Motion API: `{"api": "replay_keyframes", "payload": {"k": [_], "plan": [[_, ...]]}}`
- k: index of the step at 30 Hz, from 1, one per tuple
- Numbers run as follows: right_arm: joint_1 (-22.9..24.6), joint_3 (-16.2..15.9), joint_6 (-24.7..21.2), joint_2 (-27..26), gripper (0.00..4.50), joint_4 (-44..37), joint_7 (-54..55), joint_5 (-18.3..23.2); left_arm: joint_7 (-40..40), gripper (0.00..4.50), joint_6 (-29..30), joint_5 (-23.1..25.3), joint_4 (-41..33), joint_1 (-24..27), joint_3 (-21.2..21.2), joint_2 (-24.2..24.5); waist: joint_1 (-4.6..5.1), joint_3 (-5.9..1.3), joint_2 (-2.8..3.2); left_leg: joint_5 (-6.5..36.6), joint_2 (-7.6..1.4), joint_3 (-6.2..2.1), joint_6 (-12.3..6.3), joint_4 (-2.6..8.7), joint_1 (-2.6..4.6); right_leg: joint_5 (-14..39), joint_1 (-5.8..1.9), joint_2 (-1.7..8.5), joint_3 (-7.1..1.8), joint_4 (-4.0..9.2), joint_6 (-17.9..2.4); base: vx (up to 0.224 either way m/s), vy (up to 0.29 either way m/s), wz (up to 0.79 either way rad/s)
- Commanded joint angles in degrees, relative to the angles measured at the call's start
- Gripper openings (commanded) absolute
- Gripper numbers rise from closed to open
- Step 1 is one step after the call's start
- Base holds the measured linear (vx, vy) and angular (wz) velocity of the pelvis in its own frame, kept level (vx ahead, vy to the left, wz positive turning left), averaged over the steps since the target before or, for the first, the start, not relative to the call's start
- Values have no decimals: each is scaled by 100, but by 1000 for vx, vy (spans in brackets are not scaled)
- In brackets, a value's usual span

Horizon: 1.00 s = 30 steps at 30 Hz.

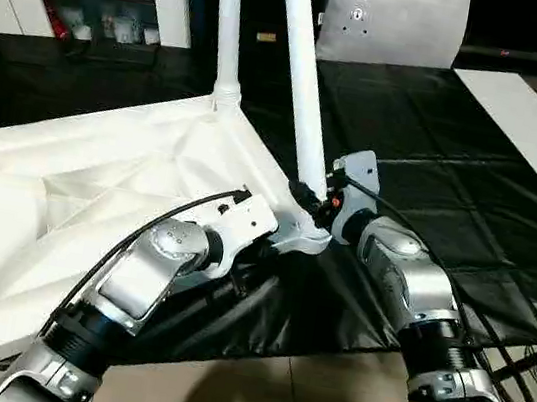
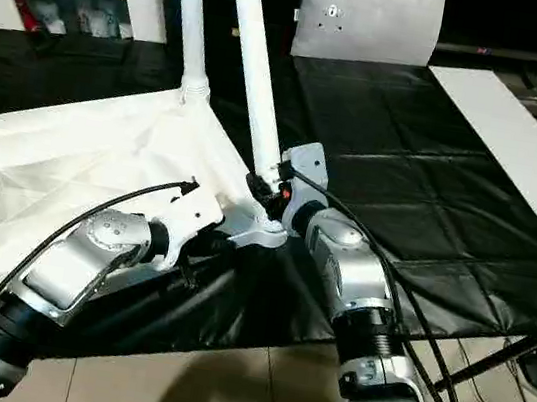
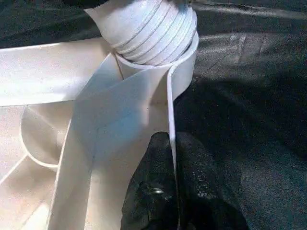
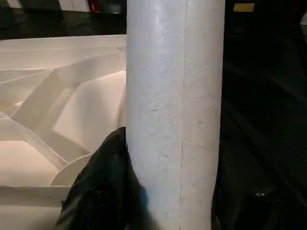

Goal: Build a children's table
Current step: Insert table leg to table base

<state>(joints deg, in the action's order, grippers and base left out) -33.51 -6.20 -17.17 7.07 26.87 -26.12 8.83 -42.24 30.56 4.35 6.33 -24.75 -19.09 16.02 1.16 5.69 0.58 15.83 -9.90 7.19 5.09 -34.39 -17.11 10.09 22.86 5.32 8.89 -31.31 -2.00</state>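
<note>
- Table top (image 1: 78,193): white plastic, smooth, slightly glossy ribs.
- Leg (image 4: 175,115): white plastic tube, faintly speckled, fine seam line.
- Work table sheet (image 2: 403,181): black, creased, shiny.
- Forearms (image 1: 409,273): brushed silver metal.
- Floor (image 2: 221,386): glossy beige tiles.

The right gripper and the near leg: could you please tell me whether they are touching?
Touching. In the right wrist view a black finger presses against the side of the leg; the left eye view shows the right gripper clamped round the leg just above its corner socket.
</note>
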Motion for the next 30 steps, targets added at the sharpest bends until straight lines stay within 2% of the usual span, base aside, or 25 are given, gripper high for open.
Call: {"api": "replay_keyframes", "payload": {"k": [1, 3, 8, 9, 10, 12, 15, 16, 17, 19, 23, 26, 27, 28, 30], "plan": [[399, -199, -285, 12, 188, 344, -32, -163, 197, 0, -193, 74, 63, 15, 260, 199, -38, -214, -65, 986, -254, -43, -438, 561, -215, 2686, -292, 458, -443, 414, -660, 0, 0, 0], [421, -216, -284, 19, 188, 294, -70, -164, 186, 0, -214, 56, 81, 15, 272, 223, -52, -209, -61, 840, -249, -23, -494, 558, -197, 2688, -270, 449, -451, 426, -672, 0, 0, 0], [522, -333, -291, 51, 188, 104, -202, -215, 157, 0, -315, 6, 119, 12, 284, 267, -74, -203, -68, 806, -225, 1, -518, 569, -179, 2953, -256, 423, -432, 473, -546, 0, 0, 0], [530, -349, -265, 45, 188, 103, -195, -251, 170, 0, -359, -32, 134, 22, 287, 257, -87, -223, -25, 780, -226, -1, -510, 571, -178, 2944, -269, 420, -425, 472, -540, 0, 0, 0], [530, -349, -265, 45, 188, 103, -195, -251, 170, 0, -359, -32, 134, 22, 287, 257, -81, -217, -54, 762, -230, 0, -507, 576, -193, 2903, -267, 412, -423, 475, -538, 0, 0, 0], [535, -349, -225, 44, 188, 88, -241, -242, 159, 0, -391, -58, 137, 38, 273, 261, -82, -225, -42, 778, -233, -6, -492, 580, -194, 2900, -273, 408, -413, 474, -528, 0, 0, 0], [558, -366, -187, 66, 188, 39, -321, -236, 153, 0, -421, -61, 138, 43, 242, 289, -80, -236, -67, 786, -234, -8, -484, 578, -204, 2969, -280, 415, -408, 478, -496, 0, 0, 0], [558, -366, -186, 67, 188, 38, -324, -235, 153, 0, -421, -60, 138, 42, 242, 290, -77, -248, -94, 770, -234, -8, -488, 577, -203, 2969, -285, 412, -408, 476, -486, 0, 0, 0], [569, -376, -185, 86, 188, 11, -364, -228, 156, 0, -430, -57, 141, 36, 236, 299, -85, -241, -78, 744, -233, -8, -492, 578, -203, 2967, -281, 416, -411, 472, -489, 0, 0, 0], [575, -385, -184, 106, 188, -10, -401, -223, 161, 0, -445, -64, 155, 28, 238, 303, -86, -263, -99, 655, -241, -8, -502, 574, -203, 2898, -288, 421, -416, 456, -506, 0, 0, 0], [592, -374, -97, 140, 188, -28, -446, -220, 192, 0, -491, -50, 200, 29, 232, 328, -92, -283, -86, 561, -241, 2, -515, 563, -208, 2757, -301, 421, -420, 440, -567, 0, 0, 0], [672, -210, 67, 115, 188, -126, -473, -77, 188, 0, -535, -43, 239, 19, 233, 349, -108, -293, -73, 488, -238, 8, -518, 556, -205, 2685, -307, 416, -420, 429, -584, 0, 0, 0], [776, 103, 145, 29, 188, -300, -602, 307, 163, 0, -621, -36, 272, 9, 218, 367, -119, -299, -72, 498, -233, 21, -546, 549, -204, 2690, -306, 423, -427, 444, -567, 0, 0, 0], [813, 227, 145, -5, 188, -371, -646, 462, 155, 0, -652, -34, 281, 7, 213, 372, -129, -301, -74, 504, -243, 20, -551, 552, -192, 2697, -301, 428, -433, 443, -567, 0, 0, 0], [862, 441, 180, -35, 188, -455, -678, 678, 85, 0, -778, -39, 296, 14, 180, 400, -150, -315, -78, 424, -244, 14, -602, 551, -213, 2559, -313, 412, -436, 409, -600, 0, 0, 0]]}}
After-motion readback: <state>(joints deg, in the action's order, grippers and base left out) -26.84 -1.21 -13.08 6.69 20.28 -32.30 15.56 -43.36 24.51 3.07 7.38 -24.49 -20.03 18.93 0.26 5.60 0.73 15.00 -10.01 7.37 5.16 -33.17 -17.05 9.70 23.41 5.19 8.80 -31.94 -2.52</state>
